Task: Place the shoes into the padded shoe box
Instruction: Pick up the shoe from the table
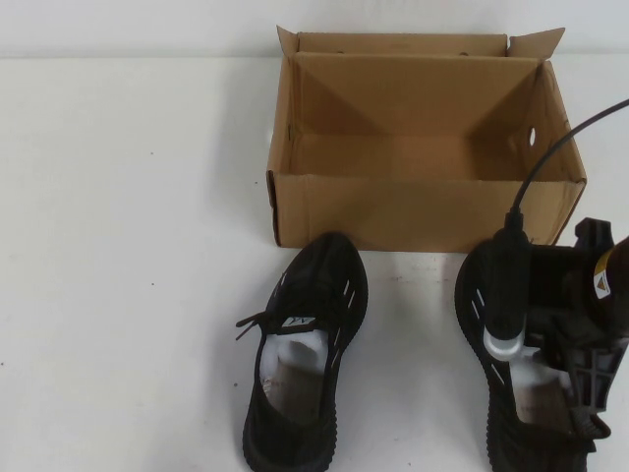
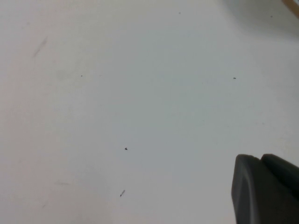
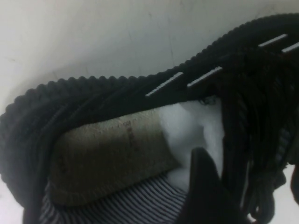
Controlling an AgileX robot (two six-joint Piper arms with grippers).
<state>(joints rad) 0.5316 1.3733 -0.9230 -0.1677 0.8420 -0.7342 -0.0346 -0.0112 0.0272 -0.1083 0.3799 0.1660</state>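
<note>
The brown cardboard shoe box stands open at the far middle of the table, and nothing shows inside it. Two black knit shoes lie in front of it, toes toward the box. The left shoe is free, with white paper inside. My right gripper is low over the right shoe. In the right wrist view the gripper is open: one finger is inside the shoe beside the paper stuffing, the other outside the laced upper. My left gripper is shut over bare table.
The white table stretches to the left of the box and shoes. A black cable runs from the right arm across the box's right front corner. A corner of the box shows at the edge of the left wrist view.
</note>
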